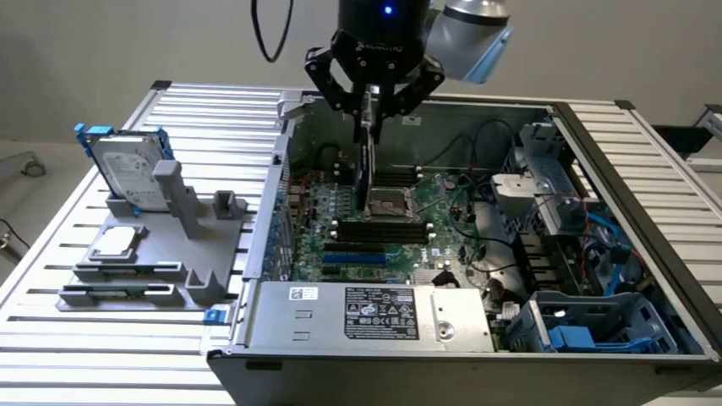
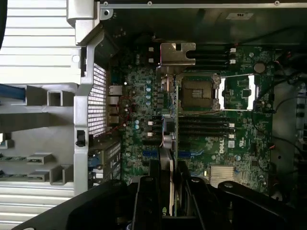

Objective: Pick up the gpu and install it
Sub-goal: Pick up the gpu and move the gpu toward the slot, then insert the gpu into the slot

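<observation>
Gpu in the gripper's grasp above the board, not yet seated.
Pick-up looks done: in the upper centre of the exterior view the gripper [image 1: 367, 117] has its fingers closed on the top edge of the gpu [image 1: 364, 169], which hangs edge-on and upright inside the open computer case [image 1: 631, 169]. The card's lower end is over the motherboard [image 1: 451, 216], near the processor socket and apart from the blue slots [image 1: 352, 254] lower in the frame. From the wrist view the gpu [image 2: 166, 158] runs as a thin strip between the fingers [image 2: 146, 191]. Installing is left, I judge. At the exterior view's left, the hard drive [image 1: 124, 169] and processor chip [image 1: 117, 243] sit on the grey fixture [image 1: 186, 220].
</observation>
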`<state>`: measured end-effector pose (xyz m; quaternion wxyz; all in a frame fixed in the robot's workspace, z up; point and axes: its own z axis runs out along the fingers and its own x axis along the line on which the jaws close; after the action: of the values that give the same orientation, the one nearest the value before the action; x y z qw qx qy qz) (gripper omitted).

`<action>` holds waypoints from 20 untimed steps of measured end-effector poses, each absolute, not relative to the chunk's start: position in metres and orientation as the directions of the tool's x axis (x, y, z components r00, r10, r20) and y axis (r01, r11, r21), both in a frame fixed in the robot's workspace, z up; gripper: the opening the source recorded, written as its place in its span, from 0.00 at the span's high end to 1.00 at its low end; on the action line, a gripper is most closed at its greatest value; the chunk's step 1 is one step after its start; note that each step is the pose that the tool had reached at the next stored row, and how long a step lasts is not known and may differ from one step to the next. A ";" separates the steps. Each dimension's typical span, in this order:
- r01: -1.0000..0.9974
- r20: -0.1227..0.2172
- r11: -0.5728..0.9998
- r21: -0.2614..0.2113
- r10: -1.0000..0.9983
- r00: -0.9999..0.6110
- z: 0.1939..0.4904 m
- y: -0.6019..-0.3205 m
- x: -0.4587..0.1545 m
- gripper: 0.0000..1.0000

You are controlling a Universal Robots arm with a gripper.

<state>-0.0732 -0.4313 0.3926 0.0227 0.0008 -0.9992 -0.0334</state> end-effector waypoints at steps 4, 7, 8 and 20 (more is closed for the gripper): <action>0.000 0.045 0.998 0.067 -0.003 -0.999 0.385 -0.432 -0.055 0.74; 0.000 0.045 0.998 0.067 -0.003 -0.999 0.380 -0.432 -0.041 0.74; 0.000 0.045 0.998 0.067 -0.003 -0.999 0.378 -0.432 -0.038 0.74; 0.000 0.045 0.998 0.070 -0.003 -0.999 0.374 -0.432 -0.035 0.74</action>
<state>-0.0353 -0.4320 0.3743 0.0227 0.0009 -0.9991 -0.0351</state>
